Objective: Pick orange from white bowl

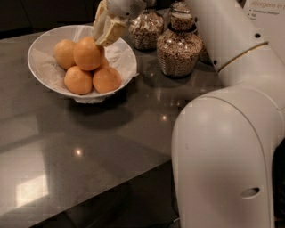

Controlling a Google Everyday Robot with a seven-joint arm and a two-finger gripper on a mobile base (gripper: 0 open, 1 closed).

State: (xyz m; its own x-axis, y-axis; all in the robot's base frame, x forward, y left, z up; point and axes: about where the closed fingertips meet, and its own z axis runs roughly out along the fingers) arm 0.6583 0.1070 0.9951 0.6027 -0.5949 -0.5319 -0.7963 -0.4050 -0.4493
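Dark counter; hand over white bowl, topmost orange just below-left.

A white sign stands well to the right of the white bowl; its heading seems to read "Allergens in", the smaller lines are unreadable. The gripper hangs above this bowl's far side.

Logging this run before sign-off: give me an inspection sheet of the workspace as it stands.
Surface: dark glossy counter, light reflections.
Job's things: white bowl, paper-lined, five oranges visible; top orange sits highest.
Clutter: glass jars of cereal, right of the bowl.
Grippers: end effector over the bowl's right side, beside the top orange.
Cables: nothing seen.
Surroundings: printed sign, top right.
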